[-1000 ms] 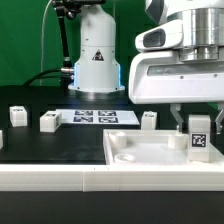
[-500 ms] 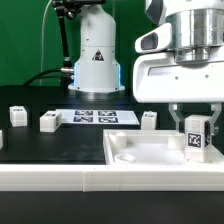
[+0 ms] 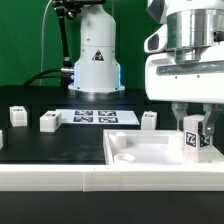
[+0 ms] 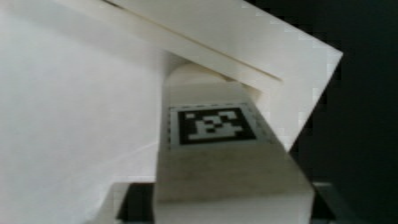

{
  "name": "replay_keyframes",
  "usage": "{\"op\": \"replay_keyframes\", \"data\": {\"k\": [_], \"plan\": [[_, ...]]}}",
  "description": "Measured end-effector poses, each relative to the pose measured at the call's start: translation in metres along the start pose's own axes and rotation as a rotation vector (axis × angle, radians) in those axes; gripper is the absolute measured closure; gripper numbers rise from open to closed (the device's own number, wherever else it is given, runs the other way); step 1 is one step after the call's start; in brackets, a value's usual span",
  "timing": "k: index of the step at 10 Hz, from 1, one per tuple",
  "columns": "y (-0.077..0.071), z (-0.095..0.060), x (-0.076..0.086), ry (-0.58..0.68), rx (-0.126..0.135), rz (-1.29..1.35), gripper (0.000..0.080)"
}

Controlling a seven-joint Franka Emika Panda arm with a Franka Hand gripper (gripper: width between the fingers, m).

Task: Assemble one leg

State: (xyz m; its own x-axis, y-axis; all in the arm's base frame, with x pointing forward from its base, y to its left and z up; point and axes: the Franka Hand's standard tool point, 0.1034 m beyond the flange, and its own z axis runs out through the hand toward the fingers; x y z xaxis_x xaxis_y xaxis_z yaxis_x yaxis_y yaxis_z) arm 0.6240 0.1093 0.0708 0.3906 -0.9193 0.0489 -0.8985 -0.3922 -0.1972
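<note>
My gripper (image 3: 193, 128) is shut on a leg (image 3: 193, 137), a small white post with a black-and-white tag on its face. It holds the leg upright over the right part of the large white tray-like part (image 3: 140, 158), near the tray's front right corner. In the wrist view the leg (image 4: 222, 140) runs out from between the jaws toward the tray's corner (image 4: 267, 60). Its lower end is close to the tray surface; I cannot tell if it touches.
The marker board (image 3: 93, 117) lies flat at the table's middle. Loose white legs lie on the black table: one (image 3: 16, 117) at the exterior view's left, one (image 3: 49, 122) beside the board, one (image 3: 149, 120) behind the tray. A white robot base (image 3: 96, 60) stands at the back.
My gripper with the leg has moved slightly toward the exterior view's left over the tray's right part.
</note>
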Motion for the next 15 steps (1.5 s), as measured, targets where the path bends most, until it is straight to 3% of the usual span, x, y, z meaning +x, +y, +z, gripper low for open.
{"op": "replay_keyframes", "data": {"k": [3,4,5,6,8,11,15], "plan": [[0.0,0.0,-0.001,-0.005,0.003,0.025,0.0501],[0.0,0.0,0.0,-0.005,0.003,-0.019,0.0316],[0.001,0.0,0.003,-0.004,0.003,-0.094,0.0205],[0.001,0.0,0.005,-0.003,0.002,-0.216,0.0167],[0.003,0.0,0.01,-0.003,0.001,-0.47,0.0153],[0.002,-0.002,0.018,-0.035,-0.036,-0.867,0.0151],[0.001,-0.003,0.015,-0.037,-0.066,-1.111,0.0151]]}}
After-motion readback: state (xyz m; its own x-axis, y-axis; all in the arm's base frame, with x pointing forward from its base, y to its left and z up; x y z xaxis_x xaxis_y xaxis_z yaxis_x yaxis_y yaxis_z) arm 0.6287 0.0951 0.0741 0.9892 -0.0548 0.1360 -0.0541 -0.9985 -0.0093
